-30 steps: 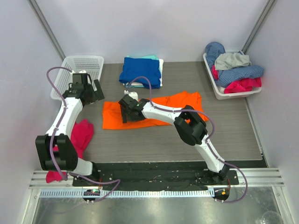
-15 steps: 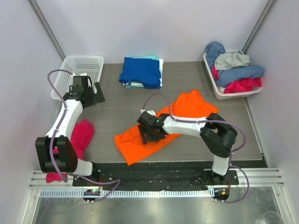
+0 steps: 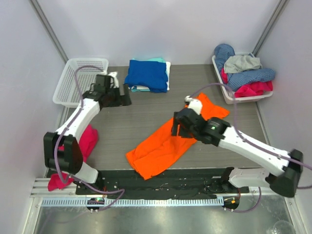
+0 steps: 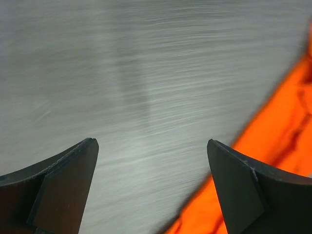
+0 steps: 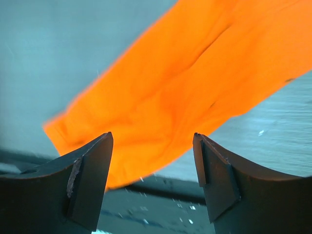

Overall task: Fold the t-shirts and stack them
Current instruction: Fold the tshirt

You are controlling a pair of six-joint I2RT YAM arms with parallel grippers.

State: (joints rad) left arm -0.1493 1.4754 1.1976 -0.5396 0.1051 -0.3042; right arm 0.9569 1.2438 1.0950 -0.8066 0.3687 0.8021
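Note:
The bright orange t-shirt (image 3: pixel 168 144) lies flat and rumpled in a diagonal strip from the table's middle right to its front edge. My right gripper (image 3: pixel 175 127) hovers above its middle, open and empty; the right wrist view shows the orange cloth (image 5: pixel 185 73) below the gripper (image 5: pixel 152 134). My left gripper (image 3: pixel 126 96) is open and empty over bare table just left of the folded stack; its wrist view (image 4: pixel 151 141) shows blurred table and an orange edge (image 4: pixel 287 122). The royal blue t-shirt (image 3: pixel 147 74) lies folded on top of pale teal and white ones at the back.
A white mesh basket (image 3: pixel 83 73) stands at the back left. A white bin (image 3: pixel 229 92) heaped with blue, grey and pink clothes stands at the back right. A pink cloth (image 3: pixel 84 141) hangs over the table's left edge. A black rail (image 3: pixel 161 183) runs along the front.
My right gripper dragged the orange shirt toward the front and rose to the right. My left arm swung right, from the basket toward the blue stack.

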